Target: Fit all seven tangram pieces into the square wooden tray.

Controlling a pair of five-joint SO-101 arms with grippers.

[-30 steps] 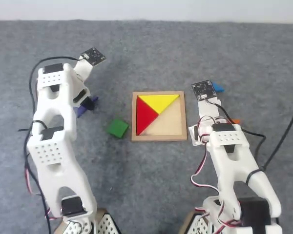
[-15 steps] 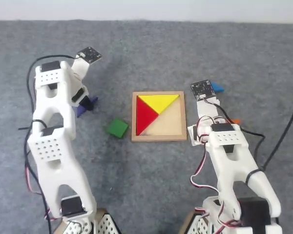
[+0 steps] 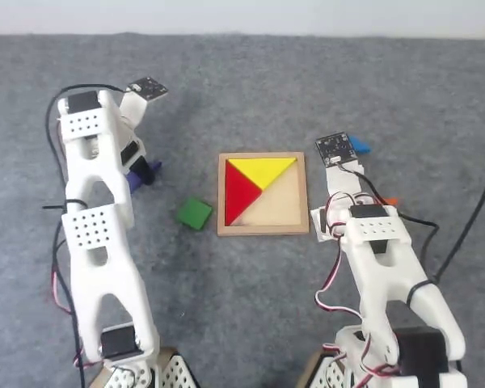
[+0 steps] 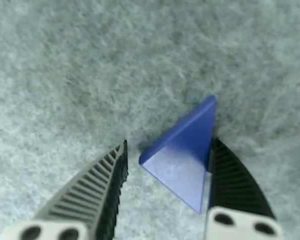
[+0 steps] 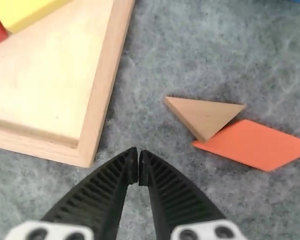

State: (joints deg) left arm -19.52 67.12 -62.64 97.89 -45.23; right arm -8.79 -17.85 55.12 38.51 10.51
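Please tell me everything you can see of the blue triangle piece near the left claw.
The blue triangle piece is a thick, smooth triangular block, plastic or painted wood by its look. It rests on the grey felt surface, between the fingers of the open left claw. One finger looks to touch its side; the other stands apart.
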